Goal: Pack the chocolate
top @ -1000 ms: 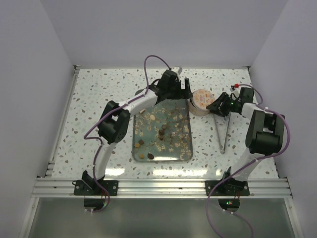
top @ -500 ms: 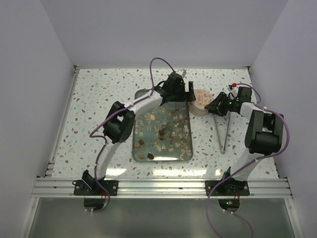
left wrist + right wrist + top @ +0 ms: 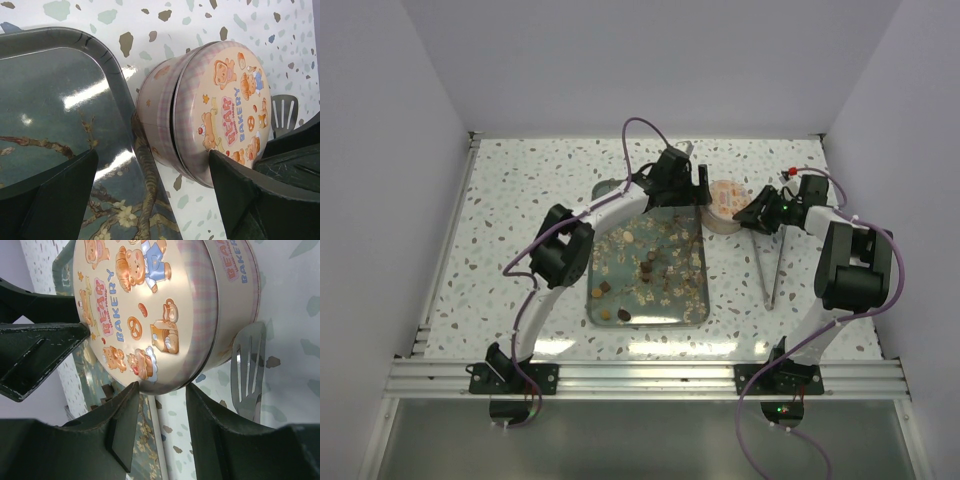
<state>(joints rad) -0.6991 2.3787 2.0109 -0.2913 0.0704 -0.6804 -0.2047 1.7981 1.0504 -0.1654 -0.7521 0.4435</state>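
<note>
The chocolate (image 3: pixel 647 266), dark brown and tan pieces, lies scattered on the glossy floral tray (image 3: pixel 692 300). A round Bear Bakery tin (image 3: pixel 725 203) stands by the tray's far right corner, its lid on with a thin dark gap below the lid (image 3: pixel 225 100). My left gripper (image 3: pixel 688 185) is open wide at the tin's left side, with one fingertip (image 3: pixel 225 165) at the lid's edge. My right gripper (image 3: pixel 758 212) is open at the tin's right side, with its fingertips (image 3: pixel 125 405) flanking the tin's rim (image 3: pixel 165 315). A few dark pieces show in the right wrist view (image 3: pixel 106 390).
A pair of metal slotted tongs (image 3: pixel 773 268) lies on the speckled table right of the tray, its head (image 3: pixel 247 370) against the tin's base. Pale printed blossoms show among the candies. White walls enclose the table on three sides.
My left gripper has moved down slightly at the tin's left side. My right gripper has barely moved. The tin and tray have stayed put.
</note>
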